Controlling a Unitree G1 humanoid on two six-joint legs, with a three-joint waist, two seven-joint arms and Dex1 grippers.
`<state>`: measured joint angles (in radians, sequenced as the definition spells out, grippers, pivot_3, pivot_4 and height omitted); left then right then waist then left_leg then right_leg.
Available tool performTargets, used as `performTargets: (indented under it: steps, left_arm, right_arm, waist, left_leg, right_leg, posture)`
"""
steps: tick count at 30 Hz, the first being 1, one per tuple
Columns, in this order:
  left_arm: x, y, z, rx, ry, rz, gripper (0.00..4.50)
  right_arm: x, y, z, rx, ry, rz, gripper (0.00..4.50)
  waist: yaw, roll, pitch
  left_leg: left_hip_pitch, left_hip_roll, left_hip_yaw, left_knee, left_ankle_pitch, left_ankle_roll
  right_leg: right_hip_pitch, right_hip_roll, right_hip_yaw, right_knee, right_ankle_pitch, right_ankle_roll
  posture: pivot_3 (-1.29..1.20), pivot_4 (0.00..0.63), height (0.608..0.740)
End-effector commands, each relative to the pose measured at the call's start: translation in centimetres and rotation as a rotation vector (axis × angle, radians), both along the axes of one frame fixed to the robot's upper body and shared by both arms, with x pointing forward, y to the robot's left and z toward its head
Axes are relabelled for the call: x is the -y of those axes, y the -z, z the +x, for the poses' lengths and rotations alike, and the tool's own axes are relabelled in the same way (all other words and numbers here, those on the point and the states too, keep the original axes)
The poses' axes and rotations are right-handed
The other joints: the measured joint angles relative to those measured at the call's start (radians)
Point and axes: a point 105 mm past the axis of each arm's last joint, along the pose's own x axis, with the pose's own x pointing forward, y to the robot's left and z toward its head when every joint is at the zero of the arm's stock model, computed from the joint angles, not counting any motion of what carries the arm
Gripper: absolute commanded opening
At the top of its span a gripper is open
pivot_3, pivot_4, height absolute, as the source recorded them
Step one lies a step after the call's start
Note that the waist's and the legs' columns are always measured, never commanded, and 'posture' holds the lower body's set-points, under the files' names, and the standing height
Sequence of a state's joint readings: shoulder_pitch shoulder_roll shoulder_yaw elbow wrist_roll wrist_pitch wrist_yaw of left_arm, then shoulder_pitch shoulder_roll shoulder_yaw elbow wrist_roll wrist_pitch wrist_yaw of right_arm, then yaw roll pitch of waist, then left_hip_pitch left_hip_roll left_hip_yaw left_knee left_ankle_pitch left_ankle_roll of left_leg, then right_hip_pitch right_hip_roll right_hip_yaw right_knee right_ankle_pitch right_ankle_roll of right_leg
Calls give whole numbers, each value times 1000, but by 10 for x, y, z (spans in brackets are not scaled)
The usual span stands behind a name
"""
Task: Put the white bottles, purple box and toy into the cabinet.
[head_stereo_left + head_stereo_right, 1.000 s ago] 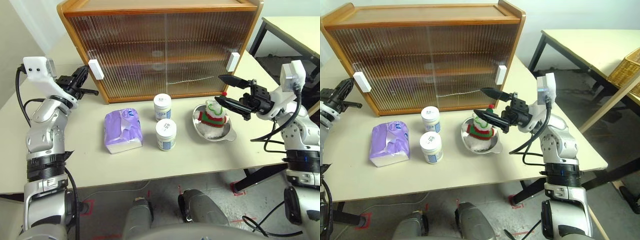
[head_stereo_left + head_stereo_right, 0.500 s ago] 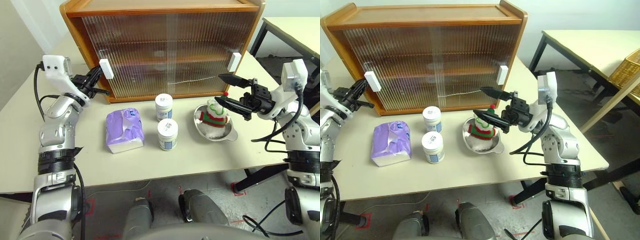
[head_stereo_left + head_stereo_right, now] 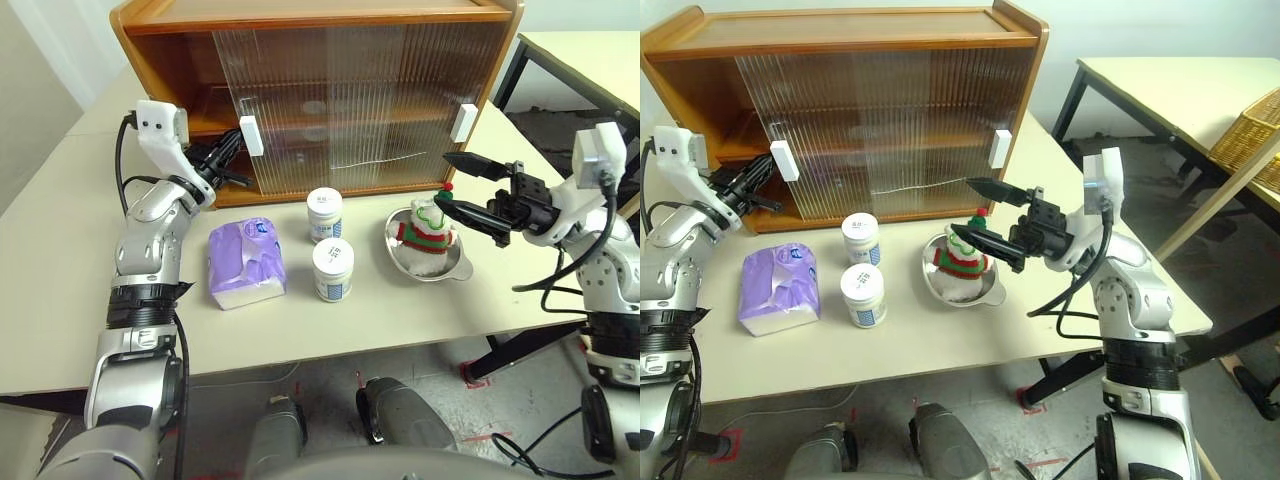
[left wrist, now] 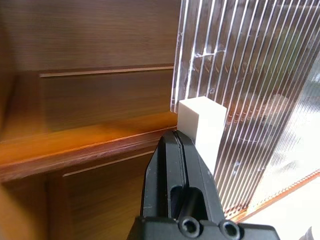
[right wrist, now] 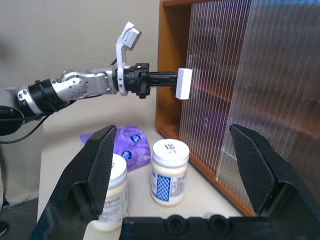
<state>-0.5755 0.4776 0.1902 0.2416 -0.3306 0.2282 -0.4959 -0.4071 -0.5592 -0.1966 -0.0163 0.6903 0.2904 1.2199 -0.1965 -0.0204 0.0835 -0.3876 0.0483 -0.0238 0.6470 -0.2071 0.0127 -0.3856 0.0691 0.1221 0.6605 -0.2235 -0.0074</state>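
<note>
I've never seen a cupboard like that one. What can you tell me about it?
The cabinet is orange-brown wood with one inner shelf and two ribbed, see-through sliding doors, each with a white block handle. It stands at the table's far edge. The left door is slid partly open, baring the wood inside. The shut left pincer presses its handle.

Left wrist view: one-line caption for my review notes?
Shut left hand pressed against the white handle of the cabinet's partly open sliding door.
</note>
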Motion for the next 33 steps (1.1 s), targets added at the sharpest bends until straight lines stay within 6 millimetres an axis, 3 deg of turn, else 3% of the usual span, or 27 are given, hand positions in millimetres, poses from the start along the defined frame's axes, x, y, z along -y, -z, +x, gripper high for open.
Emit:
performTargets:
  steps: [1,11,20,25,27,29,33]
  left_arm:
    - [20,5,6,-17,67,21,28]
    - [62,5,14,-15,191,9,28]
    - [83,0,15,1,275,-23,28]
    - [75,-1,5,7,317,-77,28]
    - [63,0,4,-12,277,-85,28]
    - [48,-1,-1,-22,234,-109,405]
    - [23,-8,-30,-59,274,-200,1520]
  right_arm:
    - [3,-5,-5,18,22,-10,4500]
    - [8,-10,-11,30,59,-17,4500]
    - [6,-9,-12,27,61,-16,4500]
    - [5,-8,-11,26,58,-17,4500]
    - [4,-7,-10,24,52,-21,4500]
    - [3,-6,-10,22,47,-21,4500]
    - [-1,-5,-8,17,32,-20,4500]
  waist:
    - [-8,0,0]
    - [-74,2,-7]
    - [-92,7,-12]
    - [-92,7,-12]
    - [-93,8,-12]
    - [-95,8,-12]
    - [-96,8,-12]
  left_leg:
    - [0,-1,0,0,0,0]
    - [-16,-12,-17,16,-1,2]
    - [-27,-23,-23,16,-2,5]
    - [-31,-28,-24,16,-1,8]
    - [-31,-31,-23,16,-1,10]
    - [-31,-33,-23,16,0,11]
    - [-31,-35,-24,16,1,13]
  right_leg:
    - [0,-1,0,0,0,1]
    - [3,-1,2,-4,-4,11]
    - [0,-2,2,-12,-3,22]
    - [-2,-8,2,-12,-4,27]
    - [-2,-11,1,-12,-4,29]
    - [-1,-14,2,-12,-4,30]
    - [-1,-15,2,-12,-3,32]
  posture:
    - [-306,49,740]
    - [-348,32,740]
    - [-350,33,740]
    - [-338,33,740]
    - [-332,34,740]
    - [-324,38,740]
    - [-296,45,740]
